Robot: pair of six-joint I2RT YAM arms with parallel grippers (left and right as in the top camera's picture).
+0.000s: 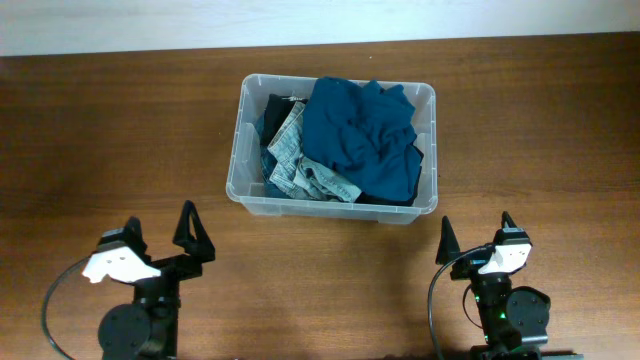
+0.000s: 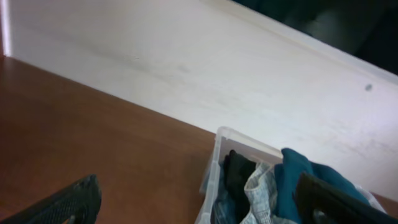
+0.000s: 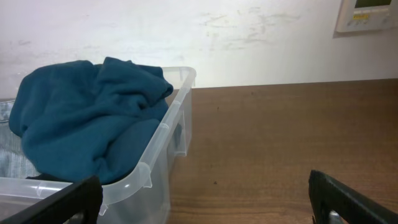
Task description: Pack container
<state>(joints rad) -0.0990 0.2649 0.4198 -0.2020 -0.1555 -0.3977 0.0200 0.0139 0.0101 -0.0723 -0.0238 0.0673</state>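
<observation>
The clear plastic container (image 1: pixel 243 160) stands at the table's middle back, filled with clothes. A rumpled teal garment (image 1: pixel 358 135) lies on top at the right, a light checked garment (image 1: pixel 295 160) and dark items at the left. The container also shows in the left wrist view (image 2: pixel 216 163) and the right wrist view (image 3: pixel 163 149). My left gripper (image 1: pixel 162 232) is open and empty near the front left, apart from the container. My right gripper (image 1: pixel 474 232) is open and empty near the front right.
The brown wooden table (image 1: pixel 120 130) runs all round the container. A white wall (image 2: pixel 186 68) stands behind the table's far edge, with a white wall panel (image 3: pixel 367 14) at the right.
</observation>
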